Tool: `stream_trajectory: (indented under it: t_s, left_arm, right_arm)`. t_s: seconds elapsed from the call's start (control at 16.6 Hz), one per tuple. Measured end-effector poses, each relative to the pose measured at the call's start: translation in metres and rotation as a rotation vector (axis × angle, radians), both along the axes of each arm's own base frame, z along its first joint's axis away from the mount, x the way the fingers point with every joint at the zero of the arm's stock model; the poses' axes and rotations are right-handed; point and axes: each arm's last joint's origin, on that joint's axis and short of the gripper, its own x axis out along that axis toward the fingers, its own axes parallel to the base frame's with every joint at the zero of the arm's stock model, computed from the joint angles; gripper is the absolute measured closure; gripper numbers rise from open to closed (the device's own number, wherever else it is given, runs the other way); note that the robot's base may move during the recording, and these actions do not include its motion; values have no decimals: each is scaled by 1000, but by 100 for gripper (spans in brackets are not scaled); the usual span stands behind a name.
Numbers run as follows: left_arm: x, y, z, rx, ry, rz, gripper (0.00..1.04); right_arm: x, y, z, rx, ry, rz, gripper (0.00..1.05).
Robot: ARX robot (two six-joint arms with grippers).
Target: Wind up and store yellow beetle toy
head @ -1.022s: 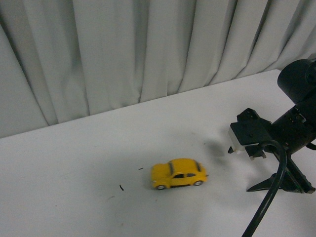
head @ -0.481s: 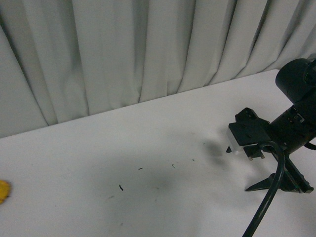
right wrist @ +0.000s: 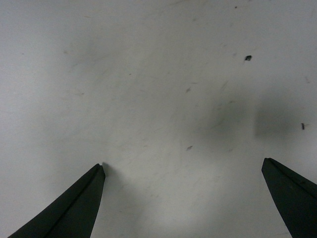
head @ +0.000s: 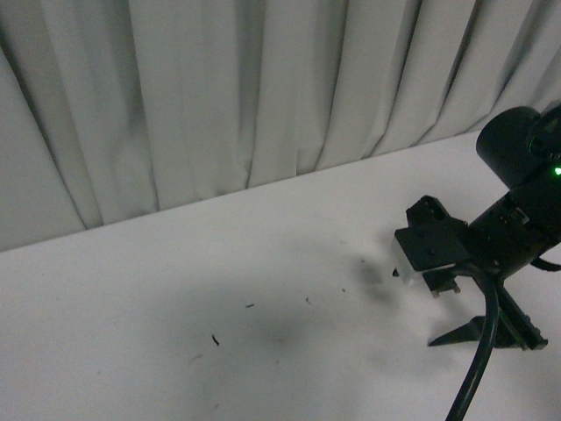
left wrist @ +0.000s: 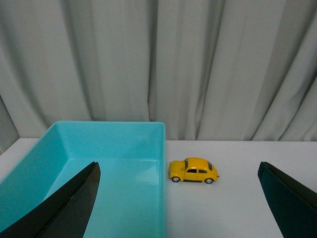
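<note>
While my left gripper (left wrist: 177, 164) hangs spread wide and empty, the yellow beetle toy (left wrist: 193, 170) stands on the white table (left wrist: 237, 198) just beside the turquoise bin (left wrist: 124, 144), outside it; my right gripper (right wrist: 183, 162) gapes above the table.

Robot test lab: a plain white table (head: 131, 351) backed along its far edge by a pale grey pleated curtain (head: 219, 88), a black robot arm (head: 517, 232) over its right side.

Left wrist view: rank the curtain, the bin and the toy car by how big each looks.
1. curtain, fills the upper half
2. turquoise bin, cut off by the frame and reaching nearer the camera
3. yellow toy car, by far the smallest
</note>
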Motion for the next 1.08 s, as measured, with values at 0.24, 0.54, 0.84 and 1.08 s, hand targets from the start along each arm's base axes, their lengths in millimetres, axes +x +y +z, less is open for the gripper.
stream_trajectory:
  t_s: [0.24,0.54,0.84,1.08]
  left_arm:
    - [0,0,0,0,0,0,7]
    - [0,0,0,0,0,0,7]
    - [0,0,0,0,0,0,7]
    - [0,0,0,0,0,0,7]
  right_arm:
    - [25,10,48,1,-205,-9,7]
    - [57,9,161,-23,-572,-104,7]
    - [51,22,207,-42,-743,-197,10]
    - [-16,62,181,562,-968,-872,57]
